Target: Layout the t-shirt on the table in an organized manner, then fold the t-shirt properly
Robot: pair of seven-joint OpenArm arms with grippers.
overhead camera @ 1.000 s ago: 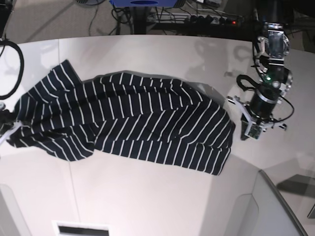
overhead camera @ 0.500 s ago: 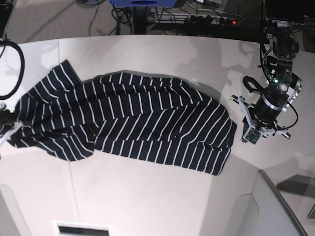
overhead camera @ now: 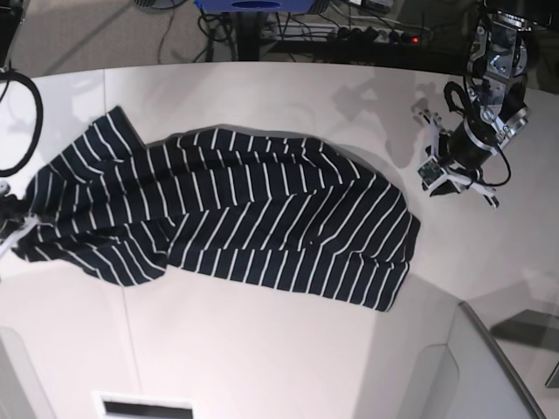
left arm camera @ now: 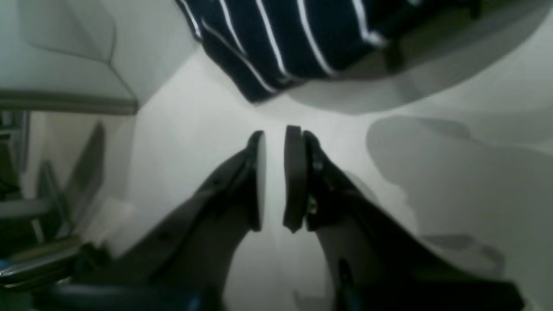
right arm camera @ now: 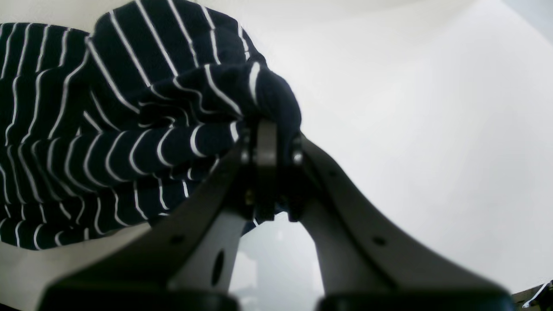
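Note:
The dark navy t-shirt (overhead camera: 236, 209) with thin white stripes lies stretched and wrinkled across the white table (overhead camera: 262, 349), from the left edge to right of centre. My right gripper (right arm camera: 265, 127) is shut on a bunched fold of the t-shirt (right arm camera: 129, 129) at its left end; it barely shows at the left edge of the base view. My left gripper (left arm camera: 276, 131) hovers over bare table (left arm camera: 432, 216), to the right of the shirt's right edge. Its pads stand a narrow gap apart with nothing between them. A shirt corner (left arm camera: 281, 43) lies just beyond its tips. The base view shows this left gripper (overhead camera: 454, 175) at the far right.
Cables and a power strip (overhead camera: 376, 35) lie on the floor behind the table. A black cable loop (overhead camera: 26, 122) hangs at the left edge. A grey raised panel (overhead camera: 489, 367) borders the table at the lower right. A small black slot (overhead camera: 144, 406) sits at the front edge.
My left arm has moved back, away from the shirt's right edge, and its jaws have parted slightly. The shirt and the right gripper have stayed put.

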